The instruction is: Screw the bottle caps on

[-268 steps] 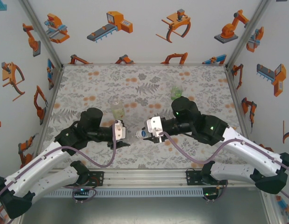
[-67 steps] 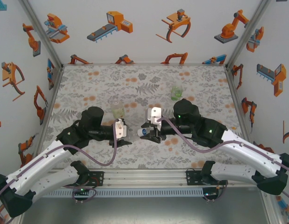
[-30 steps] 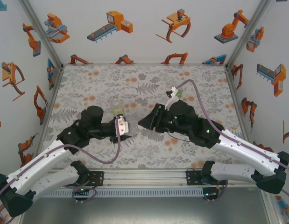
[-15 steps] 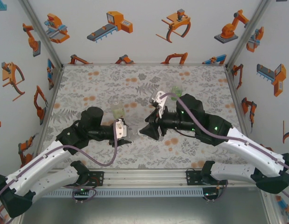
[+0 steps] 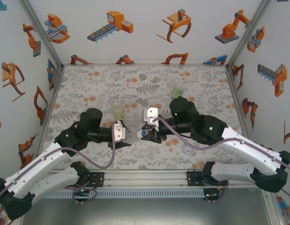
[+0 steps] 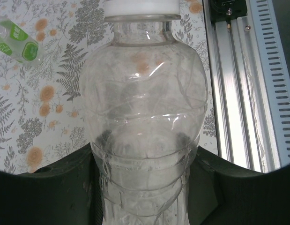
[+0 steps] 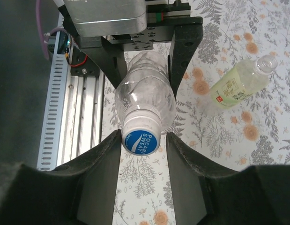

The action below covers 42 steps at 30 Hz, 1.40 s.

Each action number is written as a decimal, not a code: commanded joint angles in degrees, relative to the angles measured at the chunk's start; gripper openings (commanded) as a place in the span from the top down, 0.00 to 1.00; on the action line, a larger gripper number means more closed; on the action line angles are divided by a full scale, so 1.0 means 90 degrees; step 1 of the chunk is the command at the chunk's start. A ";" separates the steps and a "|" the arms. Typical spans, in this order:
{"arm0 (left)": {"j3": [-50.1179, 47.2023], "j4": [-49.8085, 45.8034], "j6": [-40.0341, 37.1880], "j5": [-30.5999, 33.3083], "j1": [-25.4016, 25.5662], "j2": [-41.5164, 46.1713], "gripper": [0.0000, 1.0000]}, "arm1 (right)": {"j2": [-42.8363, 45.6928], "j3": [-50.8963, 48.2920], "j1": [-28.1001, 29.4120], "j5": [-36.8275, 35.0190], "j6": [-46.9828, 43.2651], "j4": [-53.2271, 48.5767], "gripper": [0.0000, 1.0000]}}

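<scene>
My left gripper (image 5: 122, 136) (image 6: 145, 161) is shut on the body of a colourless bottle (image 5: 131, 136) (image 6: 144, 108) (image 7: 145, 86), held level above the table with its neck pointing right. A white bottle cap with a blue printed top (image 7: 141, 137) (image 6: 141, 5) (image 5: 143, 134) sits on that neck. My right gripper (image 5: 147, 134) (image 7: 143, 140) is open around the cap. Its left finger (image 7: 107, 164) touches the cap's rim, and a thin gap shows beside the right finger (image 7: 182, 164). A yellowish bottle (image 5: 118, 110) (image 7: 238, 84) shows an uncapped neck. A green bottle (image 5: 176, 90) (image 6: 16, 40) stands farther back.
The aluminium rail (image 5: 145, 178) (image 6: 238, 93) (image 7: 74, 117) runs along the near table edge, well clear of both grippers. The flowered mat (image 5: 88, 84) lies open at the back left. Printed walls (image 5: 257, 70) close the sides and the back.
My right gripper, rolled over and clear of the bottle a second ago, has turned back and closed in around the cap. The left arm and its bottle have stayed put.
</scene>
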<state>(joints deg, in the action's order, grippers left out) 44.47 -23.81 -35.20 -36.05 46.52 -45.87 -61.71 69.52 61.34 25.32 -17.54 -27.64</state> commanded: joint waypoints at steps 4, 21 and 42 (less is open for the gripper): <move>0.0147 0.0009 -0.0084 -0.0212 0.0026 0.0018 1.00 | -0.0033 -0.0108 0.0078 0.0108 -0.0142 0.0285 0.64; -0.0067 0.0321 -0.0049 0.0573 0.0026 -0.0015 1.00 | -0.0118 -0.0973 0.0122 -0.3203 0.8519 0.1170 1.00; -0.0048 0.0473 -0.0013 0.0918 0.0029 -0.0253 1.00 | -0.0074 -0.0641 0.0117 -0.3693 0.8983 0.0810 0.50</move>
<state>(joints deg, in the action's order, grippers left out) 43.38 -21.34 -34.54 -25.67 46.52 -48.10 -61.89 62.39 62.65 -6.17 64.40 -20.67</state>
